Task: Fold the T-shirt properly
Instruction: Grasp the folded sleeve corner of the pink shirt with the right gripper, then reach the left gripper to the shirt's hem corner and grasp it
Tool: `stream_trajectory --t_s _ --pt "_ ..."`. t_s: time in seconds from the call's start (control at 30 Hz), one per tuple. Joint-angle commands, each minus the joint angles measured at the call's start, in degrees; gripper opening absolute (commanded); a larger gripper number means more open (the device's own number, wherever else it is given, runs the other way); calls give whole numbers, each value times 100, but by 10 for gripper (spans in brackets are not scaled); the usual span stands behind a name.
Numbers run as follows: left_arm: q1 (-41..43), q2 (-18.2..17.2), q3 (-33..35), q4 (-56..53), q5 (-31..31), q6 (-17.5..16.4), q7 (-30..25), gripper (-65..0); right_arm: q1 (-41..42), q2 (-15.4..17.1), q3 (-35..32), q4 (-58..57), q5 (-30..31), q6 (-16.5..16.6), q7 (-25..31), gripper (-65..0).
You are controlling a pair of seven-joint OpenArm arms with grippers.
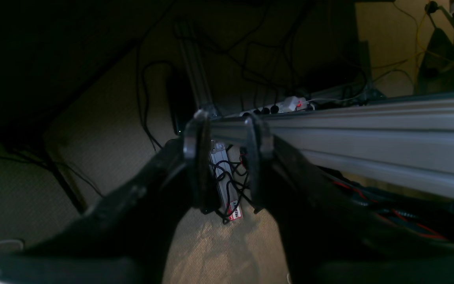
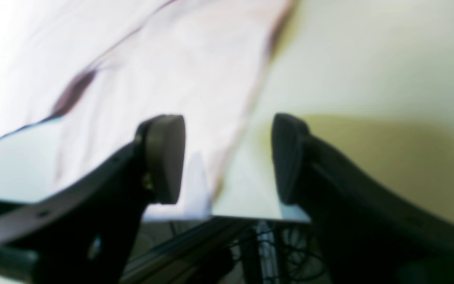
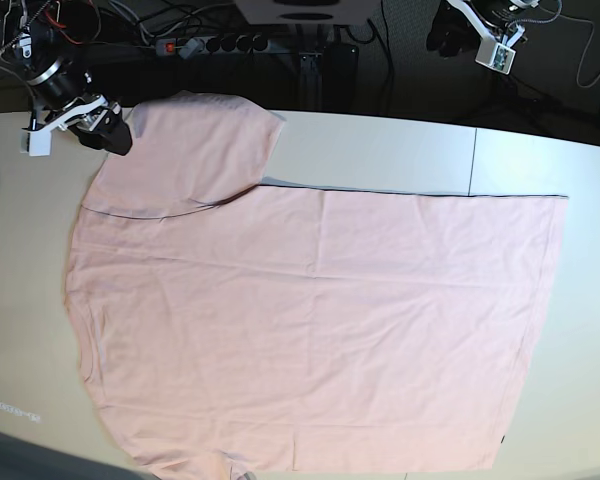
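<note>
Pale table point(image 3: 380, 150) with a thin seam line across its far right part, ending at a dark back edge. Beyond that edge, a power strip point(image 3: 205, 44) among tangled black cables point(image 3: 160, 20) on the floor. Below the tabletop, in the left wrist view: a long aluminium rail point(image 1: 369, 130), the same power strip point(image 1: 274, 108) with a red light, loose black wires point(image 1: 231, 177), speckled beige carpet point(image 1: 219, 252).

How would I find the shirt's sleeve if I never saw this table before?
Look at the pale table; the big pink T-shirt covers most of it. Go to its top corner beside the right gripper. The sleeve is the one flap sticking out towards the table's far edge.
</note>
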Motion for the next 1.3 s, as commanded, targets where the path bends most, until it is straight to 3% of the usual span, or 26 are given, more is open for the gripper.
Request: stream_trajectory --t_s 0.0,0.23,0.43,0.57,0.63,0.73,0.83,0.97,1.1,1.27 --pt "83 -31 -17 85 -63 -103 -61 -454 -83 15 -197 -9 -136 389 -354 -290" --pt "83 -31 -17 85 -7 -101 -22 -454 -81 15 -914 -9 -330 382 -391 -290" --pt "81 -31 -15 85 -7 -101 -24 -454 -79 15 -927 -9 -343 374 -341 -290" --pt "79 -31 -17 85 -7 -101 -26 -454 -66 15 -927 -9 -442 372 15 -302" --pt "79 -33 -17 85 -7 -103 -55 -454 -66 17 -927 -9 -468 374 350 -373" --pt "79 -33 -17 90 -7 -101 -286 -454 13 15 -927 -9 -785 374 535 -644" --pt "79 -31 -101 157 0 -103 -365 -454 162 15 -927 -9 -1198 376 533 -650" --pt "79 -33 -479 542 -37 -101 -74 -453 400 17 -927 -9 -1639 376 531 -650" --pt "63 -197 -1134 1097 -739 -98 531 -323 496 17 -927 -9 -1648 374 533 -650" --pt "-101 -691 -1882 1189 -1279 -98 706 -305 503 20 -927 -9 -1657 376 531 -650"
